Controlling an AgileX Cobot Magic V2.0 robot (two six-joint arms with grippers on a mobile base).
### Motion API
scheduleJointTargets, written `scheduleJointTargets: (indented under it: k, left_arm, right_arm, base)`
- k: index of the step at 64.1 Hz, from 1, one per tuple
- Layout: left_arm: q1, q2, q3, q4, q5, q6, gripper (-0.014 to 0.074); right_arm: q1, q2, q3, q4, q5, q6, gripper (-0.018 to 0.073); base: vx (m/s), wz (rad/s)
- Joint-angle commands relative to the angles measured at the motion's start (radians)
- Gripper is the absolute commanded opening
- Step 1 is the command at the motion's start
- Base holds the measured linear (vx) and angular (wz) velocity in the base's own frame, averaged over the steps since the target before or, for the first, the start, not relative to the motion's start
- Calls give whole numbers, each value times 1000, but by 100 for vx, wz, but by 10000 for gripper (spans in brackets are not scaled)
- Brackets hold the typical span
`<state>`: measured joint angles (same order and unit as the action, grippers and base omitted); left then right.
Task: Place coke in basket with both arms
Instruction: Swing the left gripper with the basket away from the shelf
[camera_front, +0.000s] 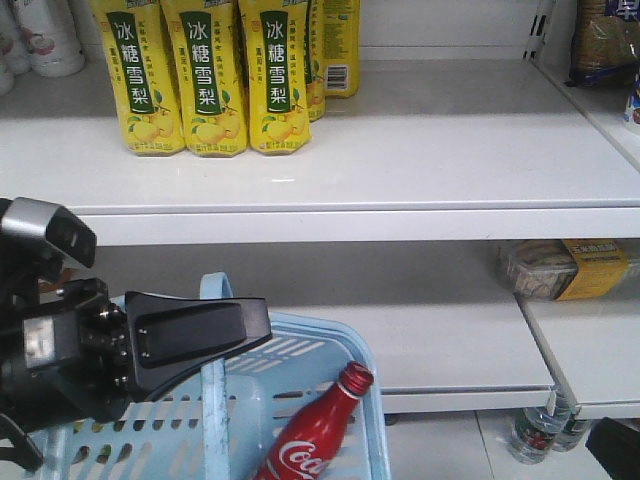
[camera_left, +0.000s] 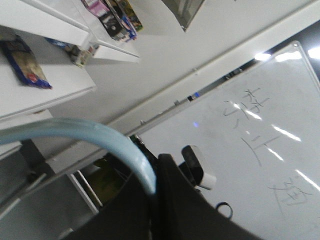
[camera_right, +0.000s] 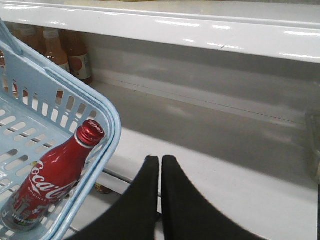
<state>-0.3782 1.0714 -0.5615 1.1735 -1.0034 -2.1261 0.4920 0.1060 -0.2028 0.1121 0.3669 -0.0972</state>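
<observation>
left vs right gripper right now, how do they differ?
The left gripper is clamped on the basket handle; the right gripper holds nothing, its jaws pressed together. The left gripper sits over the basket in the front view; the right gripper hangs outside the rim, beside the coke lying tilted inside. Both have broad black jaws and both are closed.

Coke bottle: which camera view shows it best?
The right wrist-mounted view: the coke shows whole, cap to silver base, lying tilted inside the basket. The exterior front-facing view cuts it off at the frame's lower edge, showing only its cap, neck and part of the script. The left wrist-mounted view shows none of it.
</observation>
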Motion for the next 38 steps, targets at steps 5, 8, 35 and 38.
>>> scheduleJointTargets:
  k: [5, 8, 35, 38]
  left_arm:
    - [-11, -106, 2, -133, 96, 110, -6]
    - [-11, -128, 31, -167, 120, 151, -6]
    - [-11, -331, 322, -544, 266, 810, -6]
    - [-11, -347, 336, -580, 297, 880, -6]
  right_arm:
    - [-1, 10, -27, -4, -82, -3, -2]
    - [-1, 10, -27, -4, -82, -3, -2]
    - [-1, 10, -27, -4, -82, -3, -2]
    - [-1, 10, -27, -4, -82, -3, -2]
  base:
    - [0, 0]
    - [0, 0]
    - [0, 0]
    - [0, 0]
